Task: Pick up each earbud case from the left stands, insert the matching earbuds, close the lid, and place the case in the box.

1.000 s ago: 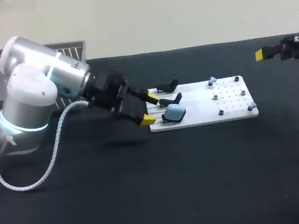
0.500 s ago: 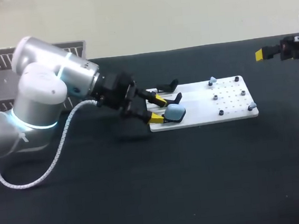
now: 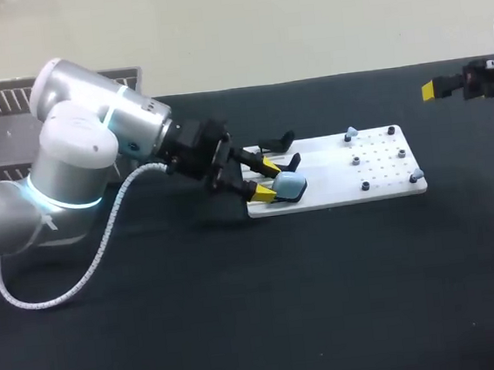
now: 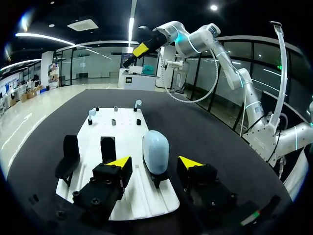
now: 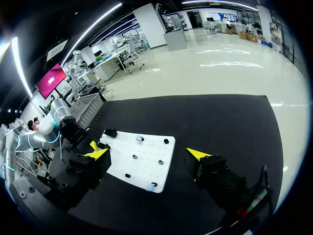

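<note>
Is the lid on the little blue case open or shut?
Shut. The light blue earbud case shows as one smooth, rounded shape, with no lid lifted.

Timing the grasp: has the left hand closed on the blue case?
No: in the left wrist view the left hand straddles the blue case with a gap at each finger.

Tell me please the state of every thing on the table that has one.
earbud case: lid shut, standing on its stand
left hand: open, fingers either side of the case
right hand: open, empty
other two stands: empty
two earbuds: on the white board, not in the case
</note>
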